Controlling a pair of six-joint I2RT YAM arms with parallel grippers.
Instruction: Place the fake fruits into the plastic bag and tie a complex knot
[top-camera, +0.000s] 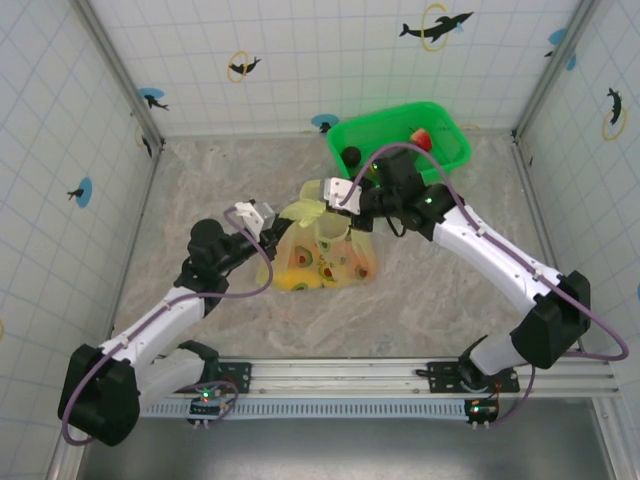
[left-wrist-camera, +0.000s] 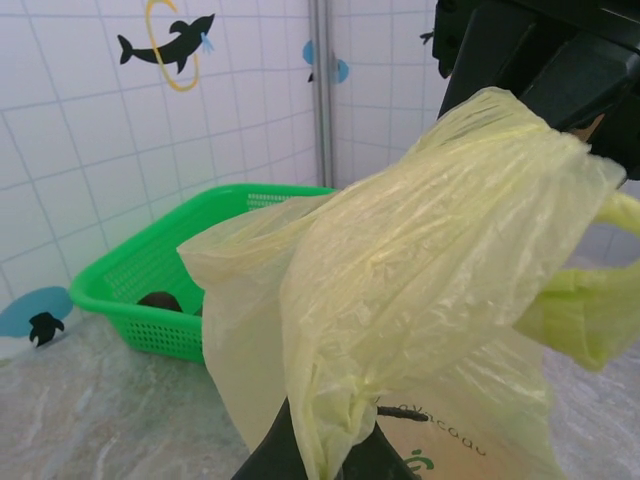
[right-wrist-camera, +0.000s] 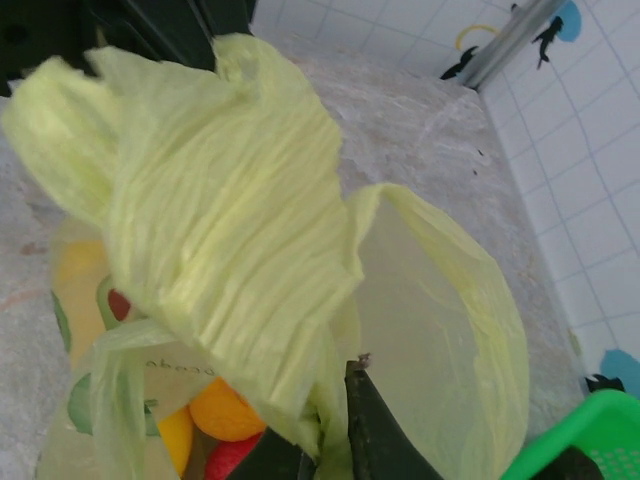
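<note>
the thin translucent yellow-green plastic bag (top-camera: 322, 258) sits on the marbled grey counter (top-camera: 430, 290) between the two tools, its upper film held up. the left tool (top-camera: 266, 224) is clamped narrow on a bunched fold of film at the bag's left side. the right tool (top-camera: 322, 194) pinches a strip of film at the top, fingers close together. small glossy fake fruits (right-wrist-camera: 225, 410), orange, yellow and red, lie in the bag's bottom. a bright green rigid mesh basket (top-camera: 395, 110) stands beyond the right tool, apart from the bag.
</note>
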